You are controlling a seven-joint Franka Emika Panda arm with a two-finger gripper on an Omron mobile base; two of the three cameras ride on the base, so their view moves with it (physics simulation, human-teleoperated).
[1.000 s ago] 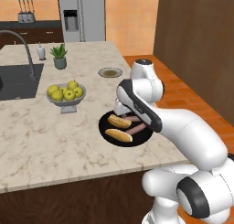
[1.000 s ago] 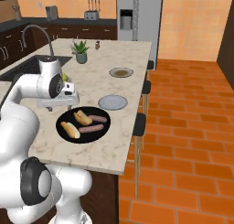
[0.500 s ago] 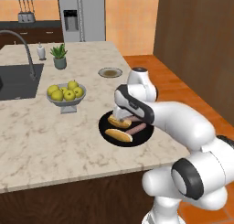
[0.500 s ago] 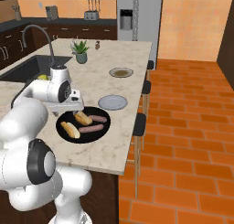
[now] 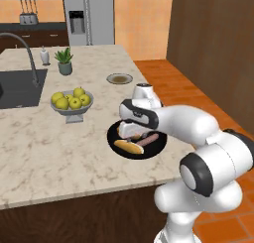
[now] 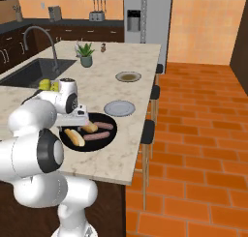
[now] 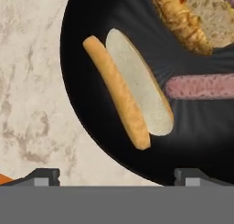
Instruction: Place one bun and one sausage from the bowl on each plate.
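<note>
The black bowl (image 5: 158, 147) (image 6: 110, 137) (image 7: 87, 17) sits near the counter's front right edge. It holds two buns and two sausages. One bun (image 7: 128, 93) (image 5: 128, 147) (image 6: 74, 137) lies split-side up just ahead of my gripper (image 7: 118, 178), with a sausage (image 7: 201, 86) (image 5: 150, 139) beside it. The second bun (image 7: 192, 17) (image 6: 90, 128) lies further in, touching the other sausage (image 6: 104, 125). My gripper (image 5: 130, 135) (image 6: 80, 120) hangs low over the bowl, open and holding nothing. The grey-blue plate (image 6: 119, 108) and the brown-centred plate (image 5: 119, 79) (image 6: 128, 77) lie beyond, both bare.
A grey footed bowl of yellow-green fruit (image 5: 72, 102) stands left of the black bowl. The sink (image 5: 20, 88) with its faucet and a potted plant (image 5: 64, 63) are at the far left. The counter edge (image 6: 140, 129) runs close to the bowl's right.
My hand has come down lower over the black bowl, toward the near bun. Buns, sausages and plates have not moved.
</note>
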